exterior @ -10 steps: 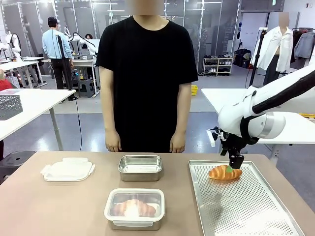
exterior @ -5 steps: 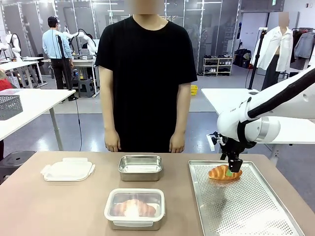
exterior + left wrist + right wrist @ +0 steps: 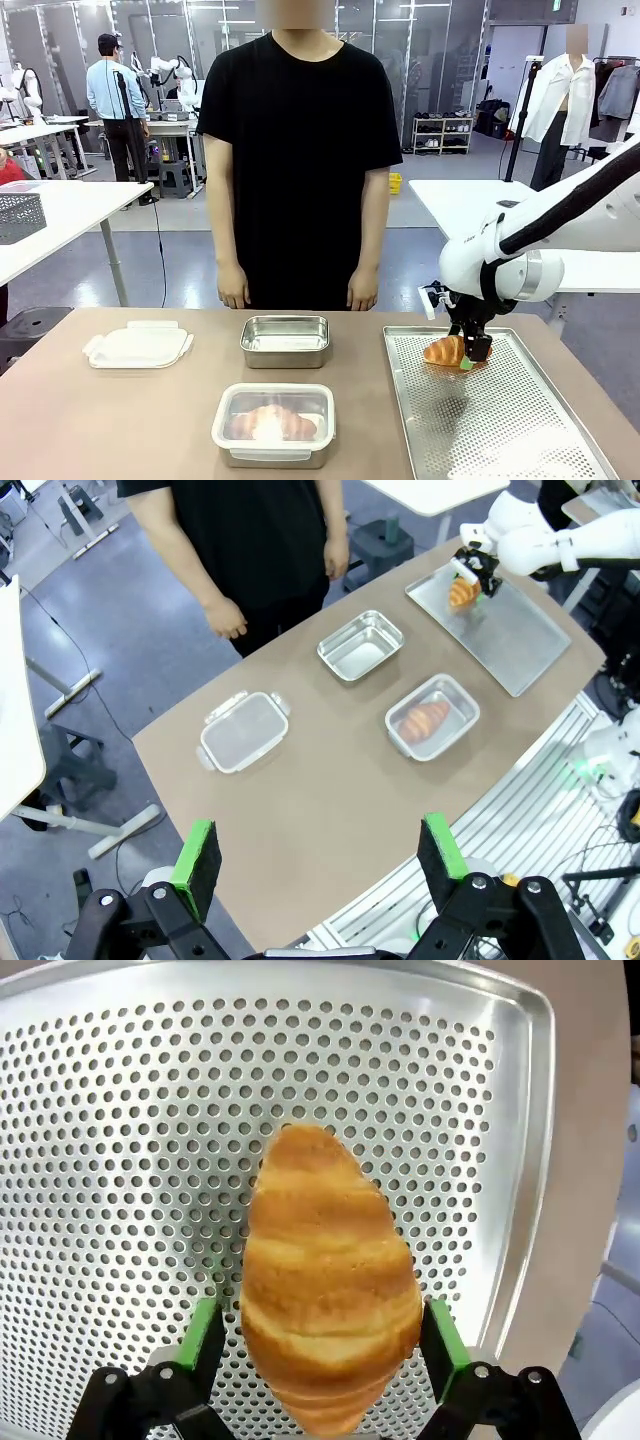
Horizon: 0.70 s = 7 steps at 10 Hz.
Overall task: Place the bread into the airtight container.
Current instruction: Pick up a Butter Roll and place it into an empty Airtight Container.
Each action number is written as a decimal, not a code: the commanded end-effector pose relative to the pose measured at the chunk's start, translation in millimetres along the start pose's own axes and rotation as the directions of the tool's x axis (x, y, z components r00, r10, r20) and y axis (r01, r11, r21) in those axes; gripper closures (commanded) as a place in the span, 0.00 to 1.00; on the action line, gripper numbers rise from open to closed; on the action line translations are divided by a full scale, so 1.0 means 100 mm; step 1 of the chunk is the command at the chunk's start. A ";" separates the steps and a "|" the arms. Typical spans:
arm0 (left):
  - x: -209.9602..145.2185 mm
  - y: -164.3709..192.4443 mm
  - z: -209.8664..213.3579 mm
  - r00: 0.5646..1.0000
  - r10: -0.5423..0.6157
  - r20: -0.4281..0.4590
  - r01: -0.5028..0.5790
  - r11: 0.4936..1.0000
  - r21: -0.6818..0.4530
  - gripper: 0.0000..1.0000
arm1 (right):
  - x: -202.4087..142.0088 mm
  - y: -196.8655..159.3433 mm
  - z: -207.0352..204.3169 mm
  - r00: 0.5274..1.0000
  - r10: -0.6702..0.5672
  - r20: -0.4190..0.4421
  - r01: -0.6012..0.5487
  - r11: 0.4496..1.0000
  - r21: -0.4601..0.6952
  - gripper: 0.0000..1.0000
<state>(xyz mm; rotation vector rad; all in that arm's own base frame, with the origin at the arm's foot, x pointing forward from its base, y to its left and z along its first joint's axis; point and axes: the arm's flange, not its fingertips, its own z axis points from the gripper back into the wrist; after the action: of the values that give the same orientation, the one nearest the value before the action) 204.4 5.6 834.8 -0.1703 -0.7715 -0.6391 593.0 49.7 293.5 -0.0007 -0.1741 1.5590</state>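
Bread (image 3: 330,1280) between open right claw (image 3: 322,1333) pads (image 3: 207,1332), on perforated tray (image 3: 120,1110)

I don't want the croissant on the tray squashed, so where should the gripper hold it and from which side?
Grip the croissant across its wide middle, coming down from above. It lies flat on the tray; the right gripper straddles that middle, a pad beside each flank.

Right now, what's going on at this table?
The robot's right end effector straddles a croissant on the perforated tray, open, a pad on each side, not gripping yet. The left end effector hangs open above the table. A metal container holds another croissant. The person stands by, hands down.
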 end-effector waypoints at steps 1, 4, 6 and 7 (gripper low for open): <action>0.01 -0.01 0.01 1.000 -0.006 0.003 0.006 1.000 -0.006 0.00 | 0.05 -0.07 -0.02 0.999 -0.024 -0.030 0.024 1.000 -0.015 0.10; 0.01 -0.01 0.01 1.000 -0.006 0.003 0.006 1.000 -0.006 0.00 | 0.07 -0.05 0.02 0.999 -0.030 -0.044 0.029 0.999 -0.031 0.42; 0.01 -0.01 0.01 1.000 -0.006 0.003 0.006 1.000 -0.006 0.00 | 0.11 -0.05 0.10 0.997 -0.062 -0.055 0.059 0.997 -0.044 0.61; 0.01 -0.01 0.01 1.000 -0.006 0.003 0.006 1.000 -0.006 0.00 | 0.12 -0.03 0.15 0.996 -0.069 -0.053 0.066 0.996 -0.052 0.61</action>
<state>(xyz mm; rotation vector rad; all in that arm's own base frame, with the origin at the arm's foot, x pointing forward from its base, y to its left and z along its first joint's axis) 204.4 5.6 834.8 -0.1703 -0.7714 -0.6391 596.7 56.2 303.3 -0.0462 -0.1675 1.5183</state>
